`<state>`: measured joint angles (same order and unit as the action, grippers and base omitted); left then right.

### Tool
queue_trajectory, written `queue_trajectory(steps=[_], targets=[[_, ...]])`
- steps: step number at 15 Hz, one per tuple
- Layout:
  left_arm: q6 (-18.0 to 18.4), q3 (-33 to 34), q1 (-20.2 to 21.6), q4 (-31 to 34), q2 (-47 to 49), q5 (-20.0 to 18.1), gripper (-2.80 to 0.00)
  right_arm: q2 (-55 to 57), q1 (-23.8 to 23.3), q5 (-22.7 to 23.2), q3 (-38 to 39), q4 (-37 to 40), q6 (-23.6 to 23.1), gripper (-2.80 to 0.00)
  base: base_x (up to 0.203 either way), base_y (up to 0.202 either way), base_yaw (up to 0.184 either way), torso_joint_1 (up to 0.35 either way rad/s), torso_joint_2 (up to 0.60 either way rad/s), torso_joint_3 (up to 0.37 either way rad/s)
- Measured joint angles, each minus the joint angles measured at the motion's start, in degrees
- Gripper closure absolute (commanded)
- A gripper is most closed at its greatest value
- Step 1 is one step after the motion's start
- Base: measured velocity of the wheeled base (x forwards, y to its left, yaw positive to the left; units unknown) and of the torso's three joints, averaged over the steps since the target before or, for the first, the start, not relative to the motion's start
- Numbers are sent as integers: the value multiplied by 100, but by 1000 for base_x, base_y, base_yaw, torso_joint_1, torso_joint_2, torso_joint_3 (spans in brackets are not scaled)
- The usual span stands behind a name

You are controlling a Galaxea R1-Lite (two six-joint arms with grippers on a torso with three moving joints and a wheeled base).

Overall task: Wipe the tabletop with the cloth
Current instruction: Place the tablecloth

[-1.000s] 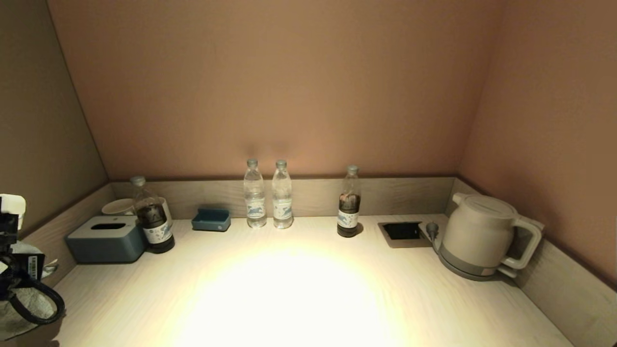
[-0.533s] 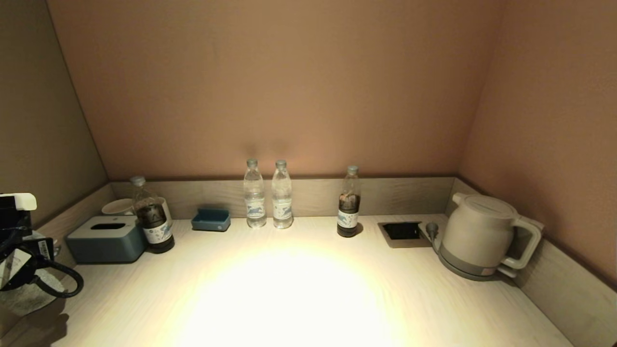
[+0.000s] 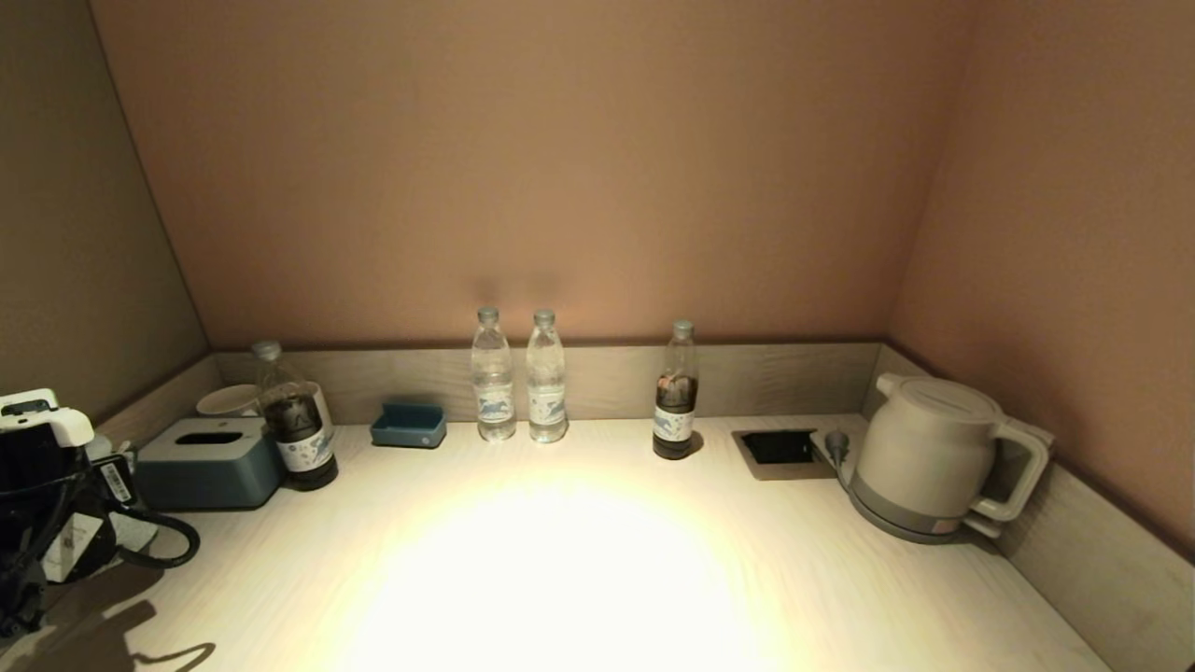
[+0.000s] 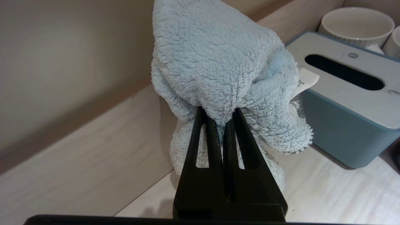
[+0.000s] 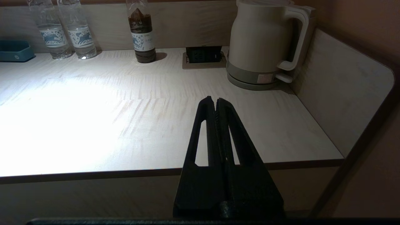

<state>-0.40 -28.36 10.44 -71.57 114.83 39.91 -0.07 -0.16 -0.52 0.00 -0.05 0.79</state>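
My left gripper (image 4: 221, 112) is shut on a fluffy light blue cloth (image 4: 215, 59), which hangs bunched from its tips over the tabletop's (image 4: 328, 193) left end, close to the side panel and the tissue box. In the head view the left arm (image 3: 47, 504) sits at the far left edge; the cloth barely shows behind it. My right gripper (image 5: 215, 101) is shut and empty, parked off the table's front edge near the right end, and is out of the head view.
A blue-grey tissue box (image 3: 207, 462) and white cups (image 4: 356, 23) stand at back left. A dark bottle (image 3: 294, 420), small blue tray (image 3: 409, 426), two water bottles (image 3: 519, 378), another dark bottle (image 3: 676, 392), a socket recess (image 3: 780, 448) and a kettle (image 3: 934, 457) line the back.
My left arm has moved forward and rightward along the table's left edge, toward the tissue box, carrying the cloth. Nothing else has moved.
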Motion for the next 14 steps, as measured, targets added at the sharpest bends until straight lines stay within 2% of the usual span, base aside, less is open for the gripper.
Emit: queue_trajectory(steps=[1,5,6,9,14], targets=[[0,99,-5,-229,87,0,0,0,0,1,0,-2,-2,0,0,0,0,0,0,0],[-45,234,-5,-298,248,-6,0,0,5,1,0,-3,-2,0,0,0,0,0,0,0],[-45,234,0,-298,261,-1,-280,0,2,1,0,-2,-1,0,0,0,0,0,0,0],[-37,202,0,-298,278,3,-280,0,0,0,0,-2,-2,0,0,0,0,0,0,0],[246,21,-7,-92,46,4,-280,0,2,0,0,-2,0,0,0,0,0,0,0,0]])
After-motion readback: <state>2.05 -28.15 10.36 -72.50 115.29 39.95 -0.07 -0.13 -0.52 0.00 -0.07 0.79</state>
